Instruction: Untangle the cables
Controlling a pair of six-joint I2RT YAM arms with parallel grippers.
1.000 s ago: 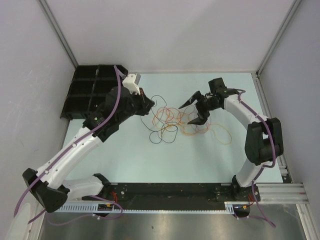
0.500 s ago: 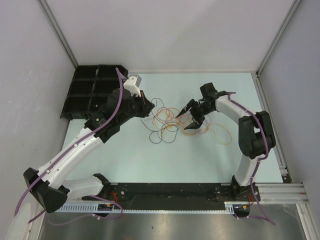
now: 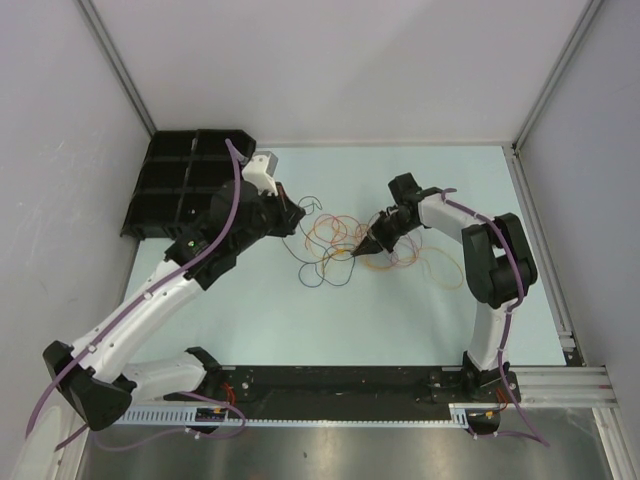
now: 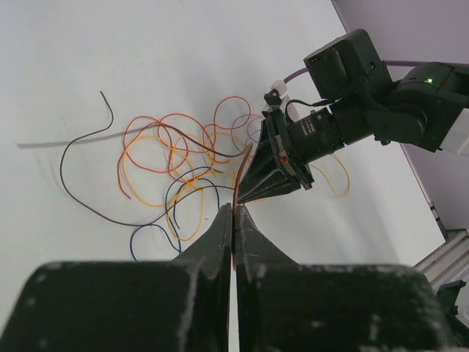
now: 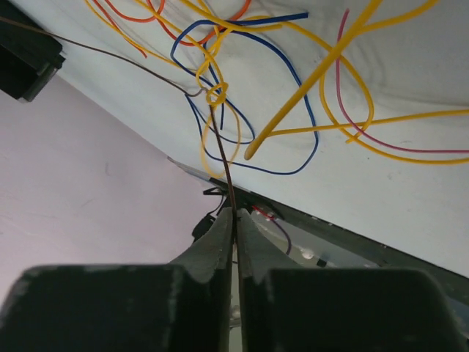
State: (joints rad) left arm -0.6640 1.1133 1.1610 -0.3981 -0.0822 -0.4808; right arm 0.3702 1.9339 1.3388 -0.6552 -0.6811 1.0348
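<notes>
top external: the cables (image 3: 335,240) lie in a heap between my left gripper (image 3: 296,218) and right gripper (image 3: 363,246). left wrist: jaws pinched tight on a thin cable (image 4: 242,176) that runs ahead to the heap. right wrist: jaws squeezed on a brown cable (image 5: 223,158), knotted with a yellow cable (image 5: 214,94) just ahead. i think i should pull apart slowly so the knot loosens.

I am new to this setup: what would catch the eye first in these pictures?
A tangle of orange, yellow, red and blue cables lies in the middle of the table. The left claw and right claw reach in from either side, each shut on a strand. A black tray sits at the far left corner.
</notes>
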